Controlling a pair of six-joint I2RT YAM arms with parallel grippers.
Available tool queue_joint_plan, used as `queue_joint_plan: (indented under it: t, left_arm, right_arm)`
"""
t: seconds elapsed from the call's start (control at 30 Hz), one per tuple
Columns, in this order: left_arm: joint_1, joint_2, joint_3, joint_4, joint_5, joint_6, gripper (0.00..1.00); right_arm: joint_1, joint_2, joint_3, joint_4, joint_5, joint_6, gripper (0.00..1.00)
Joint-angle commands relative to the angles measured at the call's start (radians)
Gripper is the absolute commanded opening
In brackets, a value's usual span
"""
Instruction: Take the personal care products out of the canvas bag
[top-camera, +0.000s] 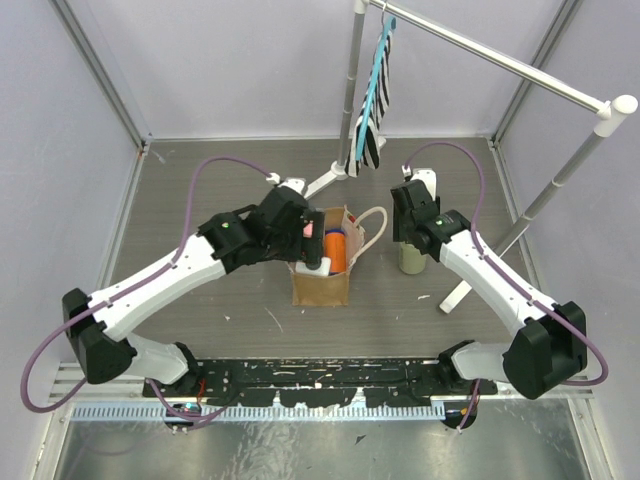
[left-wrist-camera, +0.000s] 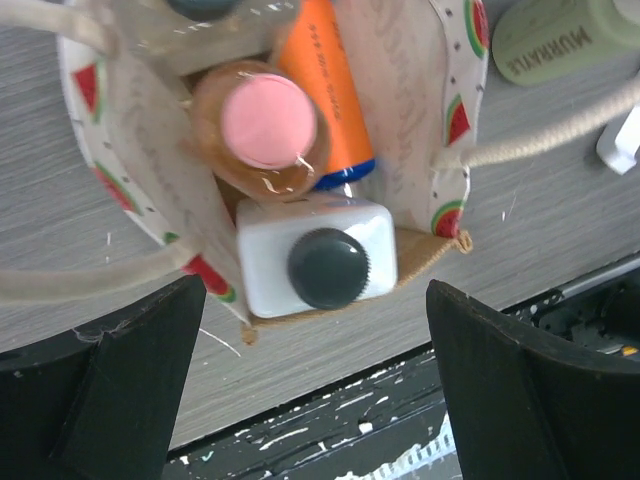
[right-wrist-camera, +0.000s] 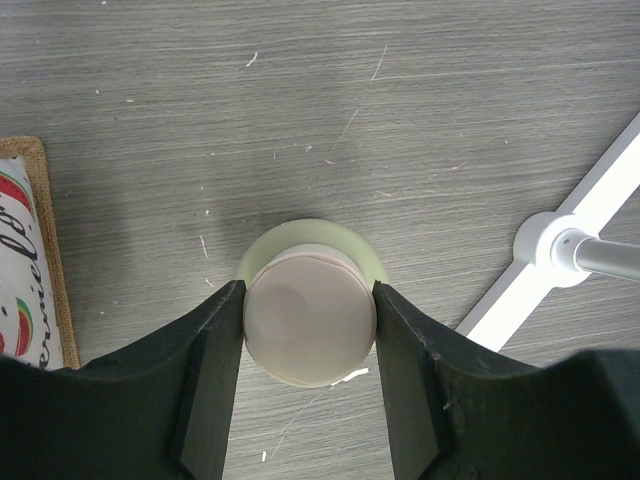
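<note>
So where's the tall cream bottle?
In the overhead view, the cream bottle stands on the table just right of the canvas bag, cap gripped by the right pincer.

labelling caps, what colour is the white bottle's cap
Black; the cap shows best in the left wrist view.

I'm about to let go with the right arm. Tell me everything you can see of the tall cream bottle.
The tall cream bottle stands upright on the grey wood-grain table, to the right of the canvas bag and apart from it. It looks like smooth plastic. It has a round, pale greenish-cream body with dark lettering on its side and a flat, round cream cap slightly narrower than the body. The right gripper is closed on the cap, one finger against each side. Nothing else touches it.
</note>
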Motion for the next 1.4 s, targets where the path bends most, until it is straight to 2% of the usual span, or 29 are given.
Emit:
queue_joint_plan:
  t: [0.0,0.17,0.33,0.57,0.67,0.73,0.8,0.93,1.0,1.23,1.37]
  left_arm:
    - [-0.074,0.048,0.061,-0.034,-0.077,0.027,0.99]
    - [-0.082,0.138,0.08,-0.062,-0.073,0.042,0.99]
    - [-0.09,0.218,0.12,-0.116,-0.081,0.068,0.99]
    - [-0.094,0.256,0.107,-0.123,-0.104,0.081,0.99]
    - [-0.094,0.231,0.11,-0.122,-0.128,0.073,0.91]
    - [-0.095,0.209,0.126,-0.128,-0.148,0.073,0.9]
    - [-0.095,0.188,0.153,-0.139,-0.165,0.081,0.8]
    - [-0.094,0.168,0.253,-0.189,-0.177,0.104,0.49]
    - [-0.095,0.161,0.311,-0.224,-0.187,0.114,0.42]
    - [-0.096,0.082,0.487,-0.317,-0.297,0.134,0.42]
    - [-0.095,0.041,0.609,-0.395,-0.375,0.148,0.42]
  right_arm:
    - [-0.004,-0.074,0.006,0.113,0.049,0.005,0.6]
    - [-0.007,-0.096,-0.018,0.109,0.056,0.005,0.88]
    - [-0.012,-0.128,-0.021,0.091,0.049,0.009,0.99]
    - [-0.013,-0.168,0.008,0.064,0.029,0.016,1.0]
    - [-0.013,-0.186,0.03,0.053,0.01,0.016,1.0]
    - [-0.013,-0.195,0.051,0.038,-0.002,0.019,1.0]
    - [-0.011,-0.203,0.074,0.026,-0.022,0.02,1.0]
    - [0.014,-0.219,0.117,0.02,-0.062,0.023,1.0]
    - [0.041,-0.222,0.136,0.019,-0.071,0.023,1.0]
    - [0.164,-0.213,0.21,0.009,-0.117,0.044,1.0]
    - [0.242,-0.193,0.235,0.064,-0.187,0.04,1.0]
